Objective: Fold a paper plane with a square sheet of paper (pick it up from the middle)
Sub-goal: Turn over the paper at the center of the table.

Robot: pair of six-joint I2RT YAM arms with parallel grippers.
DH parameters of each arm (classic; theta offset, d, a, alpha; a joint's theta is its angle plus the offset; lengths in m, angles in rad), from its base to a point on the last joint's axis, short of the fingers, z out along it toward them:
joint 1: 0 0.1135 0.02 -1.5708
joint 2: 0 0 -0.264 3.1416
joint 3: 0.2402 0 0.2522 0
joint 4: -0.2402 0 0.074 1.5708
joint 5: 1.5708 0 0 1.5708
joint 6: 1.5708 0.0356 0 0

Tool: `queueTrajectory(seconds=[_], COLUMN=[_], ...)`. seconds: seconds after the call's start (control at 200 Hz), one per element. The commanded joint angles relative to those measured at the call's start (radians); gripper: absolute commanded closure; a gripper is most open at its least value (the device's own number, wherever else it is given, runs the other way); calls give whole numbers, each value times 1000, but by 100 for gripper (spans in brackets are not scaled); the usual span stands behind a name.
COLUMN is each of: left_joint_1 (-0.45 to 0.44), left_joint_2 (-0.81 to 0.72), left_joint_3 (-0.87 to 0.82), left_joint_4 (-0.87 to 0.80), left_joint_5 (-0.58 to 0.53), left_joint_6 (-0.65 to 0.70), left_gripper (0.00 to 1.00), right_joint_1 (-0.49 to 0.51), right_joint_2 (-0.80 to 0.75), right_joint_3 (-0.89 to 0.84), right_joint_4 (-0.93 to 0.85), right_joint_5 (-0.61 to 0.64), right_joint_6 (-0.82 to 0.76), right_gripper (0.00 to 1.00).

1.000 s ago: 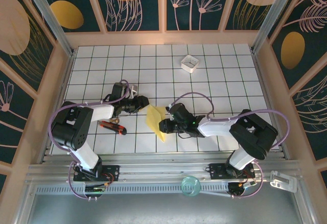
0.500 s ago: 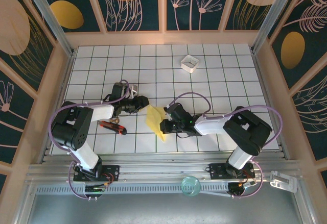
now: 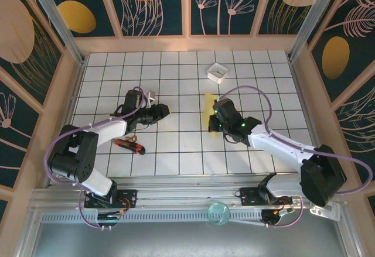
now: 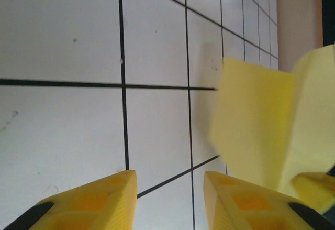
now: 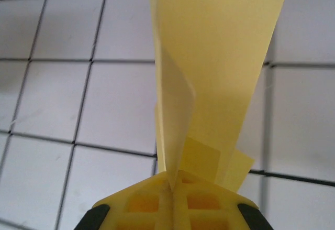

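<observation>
Yellow paper plane (image 3: 207, 107), part-folded by the look of it, appears held clear of the white gridded tabletop (image 3: 176, 163), right of centre and somewhat toward the far edge.

Right jaws: closed tight on its narrow end. The right wrist view has the layers pinched at the seam between the yellow fingers (image 5: 141, 206), with the body widening away from them.

Long axis: runs roughly near-to-far, from the right jaws toward the far edge.

Left jaws: open, nothing between the fingers (image 4: 89, 201), low over bare tiles left of centre.

Key relation: the plane lies to the right of the left jaws, bare tiles between them, its broad face turned their way in the left wrist view. The right arm is the nearer, being in contact. Any further crease or handover would, in my judgement, need the left jaws to travel right.

White square box (image 3: 217, 72) sits beyond the plane, nearer the far edge, apart from it.

Markings: no brand, label or legible writing on paper, box or tabletop.
</observation>
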Motion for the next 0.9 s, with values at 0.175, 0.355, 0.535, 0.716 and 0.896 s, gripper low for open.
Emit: queueTrajectory(seconds=[0.175,0.355,0.535,0.716,0.896], left_joint_1=[52,93,141,167,166], left_joint_2=[-43,-32,-14,-6,5], left_joint_3=[25,27,12,16,21], left_joint_4=[-80,-94,-49,-49,-41], left_joint_5=[-97,-120,-77,-76,-53], left_joint_6=[38,46,17,22,15], left_gripper=[58,57,57,56,55], right_joint_1=[134,272,406,494,527], right_joint_2=[178,434,656,803,874], right_joint_3=[224,333,447,542,614], right_joint_4=[-502,-661,-698,-620,-592], right_joint_5=[583,675,674,585,552], right_joint_6=[16,161,211,182,169], right_gripper=[100,100,99,89,81])
